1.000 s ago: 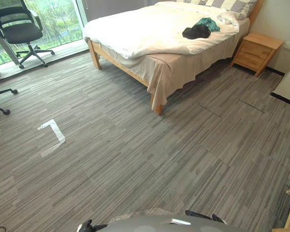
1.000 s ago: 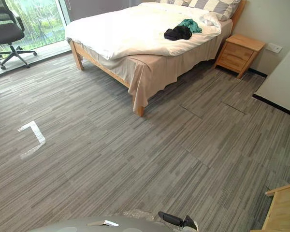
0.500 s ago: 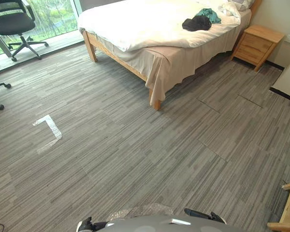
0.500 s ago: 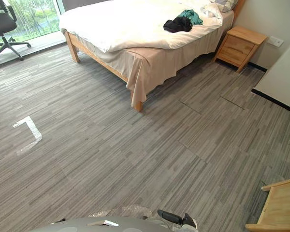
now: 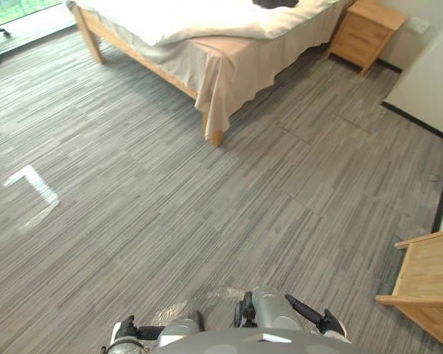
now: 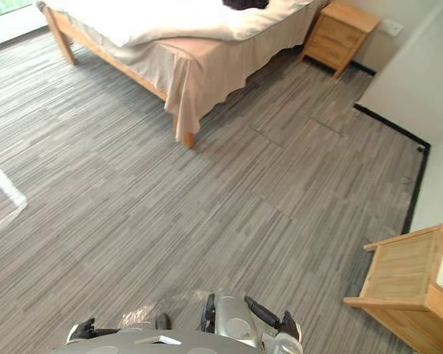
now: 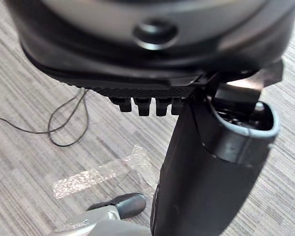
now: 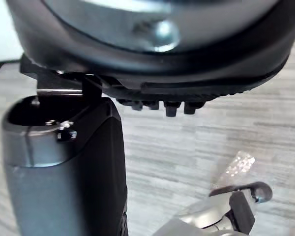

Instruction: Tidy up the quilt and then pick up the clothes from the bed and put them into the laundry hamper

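The bed [image 5: 229, 66] stands at the far side of the room, a pinkish sheet hanging over its wooden frame. A white quilt [image 5: 199, 18] lies rumpled across it. A dark piece of clothing [image 6: 245, 4] rests on the quilt at the far end of the bed. My left hand [image 7: 147, 105] hangs low over the carpet, its fingers short and straight in a row with nothing in them. My right hand [image 8: 167, 105] hangs the same way, empty, far from the bed.
A wooden nightstand [image 5: 365, 29] stands right of the bed by the wall. A light wooden piece of furniture [image 5: 428, 280] juts in at the near right. A white tape corner [image 5: 33, 188] marks the grey carpet on the left. A white wall panel [image 6: 406, 66] runs along the right.
The whole picture has shifted: the camera tipped down and turned right, so the bed sits higher, the office chair mostly left view, and the wooden furniture at the near right shows more.
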Tool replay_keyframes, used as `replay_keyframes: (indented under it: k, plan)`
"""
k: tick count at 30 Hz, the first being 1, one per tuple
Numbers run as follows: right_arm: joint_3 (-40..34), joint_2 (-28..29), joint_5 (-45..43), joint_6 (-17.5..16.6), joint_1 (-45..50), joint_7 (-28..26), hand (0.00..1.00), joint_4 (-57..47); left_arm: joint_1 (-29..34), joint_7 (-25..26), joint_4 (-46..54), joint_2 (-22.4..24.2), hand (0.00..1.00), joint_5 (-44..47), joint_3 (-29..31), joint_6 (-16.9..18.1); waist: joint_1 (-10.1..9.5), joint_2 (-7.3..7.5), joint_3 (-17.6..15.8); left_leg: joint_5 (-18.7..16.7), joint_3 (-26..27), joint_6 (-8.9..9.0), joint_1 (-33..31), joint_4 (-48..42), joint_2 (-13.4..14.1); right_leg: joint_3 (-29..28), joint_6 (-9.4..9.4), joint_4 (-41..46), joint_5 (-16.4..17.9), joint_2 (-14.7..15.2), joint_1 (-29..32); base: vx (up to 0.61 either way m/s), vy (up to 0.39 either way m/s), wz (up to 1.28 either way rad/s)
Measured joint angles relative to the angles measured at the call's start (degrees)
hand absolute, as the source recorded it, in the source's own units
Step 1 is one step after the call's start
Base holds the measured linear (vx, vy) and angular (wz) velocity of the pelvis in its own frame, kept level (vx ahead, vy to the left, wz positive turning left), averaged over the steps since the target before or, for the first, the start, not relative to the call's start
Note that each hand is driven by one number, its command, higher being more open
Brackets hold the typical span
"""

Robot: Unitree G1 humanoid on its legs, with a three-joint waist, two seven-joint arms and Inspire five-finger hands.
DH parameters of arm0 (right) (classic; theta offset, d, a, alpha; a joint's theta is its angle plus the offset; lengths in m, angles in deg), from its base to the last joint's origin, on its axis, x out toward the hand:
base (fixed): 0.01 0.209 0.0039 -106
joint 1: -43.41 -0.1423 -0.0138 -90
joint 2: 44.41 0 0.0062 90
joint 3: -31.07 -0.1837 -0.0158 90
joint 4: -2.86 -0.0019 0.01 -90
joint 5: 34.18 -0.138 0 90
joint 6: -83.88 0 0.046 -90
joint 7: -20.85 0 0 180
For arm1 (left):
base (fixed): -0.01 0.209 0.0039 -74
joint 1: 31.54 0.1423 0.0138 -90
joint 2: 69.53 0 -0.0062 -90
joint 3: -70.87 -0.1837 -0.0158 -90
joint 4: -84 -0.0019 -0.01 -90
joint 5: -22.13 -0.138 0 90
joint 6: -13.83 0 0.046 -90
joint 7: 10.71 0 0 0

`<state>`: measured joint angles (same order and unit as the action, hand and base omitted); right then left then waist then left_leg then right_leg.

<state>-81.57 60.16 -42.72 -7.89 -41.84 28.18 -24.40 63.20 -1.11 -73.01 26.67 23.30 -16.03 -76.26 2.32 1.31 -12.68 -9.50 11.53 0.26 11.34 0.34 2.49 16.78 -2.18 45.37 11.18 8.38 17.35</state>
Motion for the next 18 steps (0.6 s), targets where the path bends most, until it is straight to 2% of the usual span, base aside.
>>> replay_keyframes:
  k: [3,4,5,7,8,9,10,11,12,13,14,15,16,17,18]
  plan:
    - [-0.12,-0.18,-1.21,-0.12,-0.53,0.23,1.00,-0.08,-0.55,0.00,0.00,0.07,1.00,0.07,0.12,-0.02,1.18,-0.76,-0.46,-1.47,0.89,1.57,1.01,-0.20,3.44,2.19,0.02,-8.58,0.60,0.02,2.42,0.33,-0.127,-0.14]
    - [-0.06,-0.75,-1.21,0.38,-0.87,0.19,1.00,-0.17,-1.61,-0.25,0.01,0.69,1.00,0.26,0.06,-0.03,1.38,-2.00,-1.18,-1.88,1.70,2.20,1.77,-0.15,5.82,2.60,-0.89,-16.56,-0.58,-1.18,3.51,0.43,-0.243,-0.16]
    - [0.37,-1.05,-1.22,0.79,-1.04,0.23,1.00,-0.21,-2.88,-0.71,0.08,1.69,1.00,0.26,-0.11,0.09,1.40,-3.03,-1.90,-2.28,2.59,2.87,2.86,-0.10,7.71,2.82,-1.72,-25.58,-4.32,-1.61,4.43,0.49,-0.289,-0.16]
    - [0.36,-1.06,-1.32,1.29,-1.11,0.27,1.00,-0.51,-3.20,-1.94,0.23,2.05,1.00,-0.06,-0.37,0.47,1.97,-3.01,-2.03,-3.21,4.18,4.55,4.80,-0.05,8.90,3.31,-2.28,-34.44,-9.78,-1.02,6.04,0.56,-0.329,-0.22]
    - [0.12,-0.64,-1.33,1.42,-0.87,0.27,1.00,-0.57,-2.30,-2.69,0.18,1.67,1.00,-0.07,-0.27,0.91,2.64,-2.23,-1.89,-4.06,5.54,6.41,7.23,-0.19,9.11,4.27,-1.34,-37.54,-11.92,0.10,6.50,0.67,-0.419,-0.39]
    - [-1.04,-0.17,-1.32,1.58,-0.34,0.05,1.00,-0.49,-1.96,-2.68,-0.01,1.86,1.00,-0.11,0.26,0.99,2.80,-1.61,-1.58,-4.28,6.60,8.16,10.40,-0.83,9.59,6.22,2.24,-36.19,-18.51,0.35,6.39,0.72,-0.450,-0.43]
    - [-1.79,-0.37,-1.33,1.72,-0.41,-0.27,1.00,-0.39,-2.09,-2.32,0.06,2.39,1.00,-0.14,0.72,1.07,2.75,-2.50,-1.73,-3.55,7.46,9.51,11.11,-2.12,10.89,7.08,4.07,-33.95,-21.04,0.08,6.54,0.84,-0.686,-0.56]
    - [-2.99,-1.03,-1.19,1.81,-1.22,-0.60,1.00,-0.39,-2.58,-2.47,0.27,3.71,1.00,-0.15,1.83,1.29,2.66,-4.93,-2.16,-1.03,7.68,12.30,9.28,-9.45,15.09,8.24,7.10,-30.85,-18.30,-3.05,6.53,0.82,-0.745,-0.68]
    - [-3.71,-0.94,-0.93,2.01,-1.84,-0.55,1.00,-0.52,-2.50,-2.55,1.18,4.34,1.00,-0.22,2.50,1.53,2.54,-5.63,-1.82,4.26,5.25,9.83,4.08,-20.98,18.37,8.03,8.03,-31.03,-15.52,-5.70,5.44,0.65,-0.642,-0.65]
    - [-3.70,-0.99,0.31,2.12,-2.14,-0.33,1.00,-0.50,-2.45,-2.90,1.78,4.27,1.00,-0.37,2.48,1.54,2.53,-5.77,-1.87,8.95,3.31,7.19,0.97,-27.33,19.67,7.87,8.50,-31.89,-14.44,-7.06,4.15,0.58,-0.470,-0.59]
    - [-2.68,-1.62,3.49,2.56,-2.66,0.42,1.00,-0.19,-2.35,-3.65,3.03,3.94,1.00,-1.36,2.49,1.62,2.35,-5.96,-2.17,11.84,0.03,5.29,-4.79,-40.58,22.23,7.09,8.48,-34.03,-12.96,-9.71,0.09,0.62,-0.382,-0.47]
    - [-0.34,-2.64,6.56,2.85,-3.55,0.81,1.00,0.56,-2.22,-3.59,4.24,3.67,1.00,-1.70,2.43,1.63,2.15,-5.75,-2.60,10.77,-1.37,5.43,-7.42,-48.85,23.00,6.40,8.65,-35.20,-13.10,-11.27,-3.57,0.88,-0.527,-0.58]
    - [3.93,-3.84,9.62,3.48,-4.64,1.24,1.00,1.99,-2.25,-3.18,5.60,3.34,1.00,-1.80,2.31,1.72,1.71,-5.24,-2.96,7.15,-3.23,6.85,-10.59,-55.76,21.92,5.67,8.51,-37.77,-12.93,-12.55,-8.90,0.69,-0.384,-0.47]
    - [6.10,-4.29,10.55,3.62,-5.32,1.25,1.00,2.65,-2.29,-3.01,6.58,3.17,1.00,-1.81,2.21,1.92,1.36,-4.75,-3.17,5.30,-3.84,7.67,-12.34,-57.80,20.69,5.03,8.31,-39.05,-12.81,-12.75,-11.18,0.69,-0.395,-0.61]
    - [9.96,-5.64,12.84,3.64,-7.52,1.07,1.00,4.08,-2.68,-2.22,8.79,3.24,1.00,-1.63,2.11,3.17,0.11,-3.39,-3.74,1.48,-3.69,8.20,-17.37,-60.06,17.30,2.73,7.79,-41.89,-12.49,-12.96,-15.57,0.44,-0.250,-0.57]
